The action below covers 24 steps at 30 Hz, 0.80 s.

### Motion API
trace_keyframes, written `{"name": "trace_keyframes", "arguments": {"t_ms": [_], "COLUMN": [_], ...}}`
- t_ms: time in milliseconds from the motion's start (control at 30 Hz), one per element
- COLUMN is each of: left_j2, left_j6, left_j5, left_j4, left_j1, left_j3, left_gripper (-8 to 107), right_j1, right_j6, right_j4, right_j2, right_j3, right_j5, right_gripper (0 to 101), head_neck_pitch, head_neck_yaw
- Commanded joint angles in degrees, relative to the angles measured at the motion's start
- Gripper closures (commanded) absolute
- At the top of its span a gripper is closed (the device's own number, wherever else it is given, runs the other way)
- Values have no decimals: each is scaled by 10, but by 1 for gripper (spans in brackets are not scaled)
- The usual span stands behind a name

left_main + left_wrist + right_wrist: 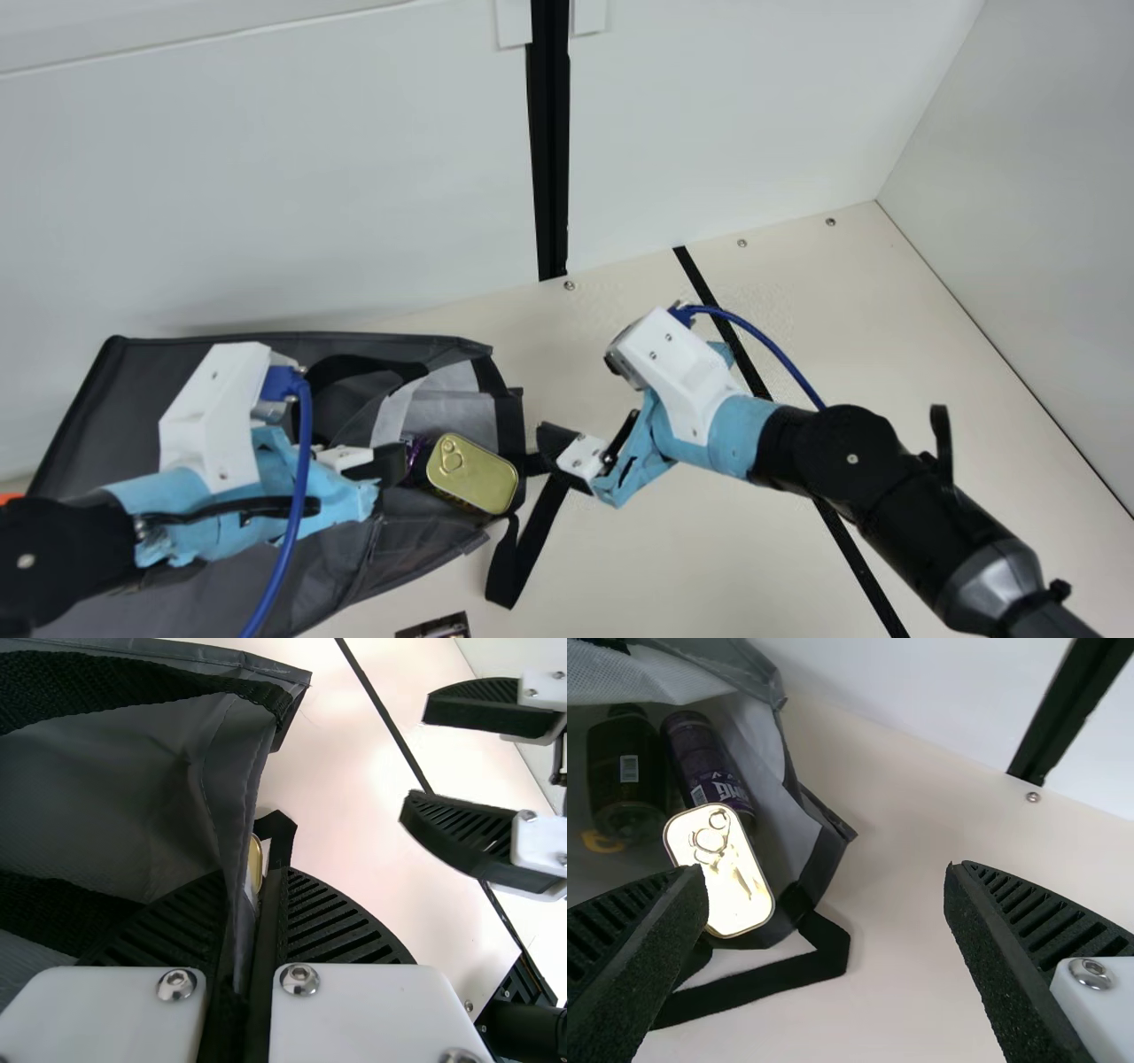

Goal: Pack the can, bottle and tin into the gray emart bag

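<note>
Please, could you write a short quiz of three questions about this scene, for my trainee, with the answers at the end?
1. Which lies nearest to the mouth of the bag: the can, the bottle or the tin?
2. True or false: the right gripper is open, with nothing between its fingers.
3. What is the left gripper pinching?
a) the tin
b) the bag's edge
c) the bottle
Key: 1 tin; 2 true; 3 b.
</note>
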Motion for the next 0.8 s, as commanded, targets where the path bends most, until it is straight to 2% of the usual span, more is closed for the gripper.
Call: {"name": "trace_keyframes", "arguments": {"t_ms": [0,767], "left_j2": [0,0], "left_j6": [0,0], "left_j5": [0,0], "left_j4": [0,0], "left_j1": [0,0], "left_j3": [0,0], "left_gripper": [89,89], "right_j1": [-8,-66], "right_j6": [7,152], "right_j4": [-5,-141], "right_j2": [-7,-109], "right_j3": [2,34], "right_j5": [0,-12], "right_gripper": [10,10], "head_neck_pitch": [-13,-13], "head_neck_yaw": [0,0]}}
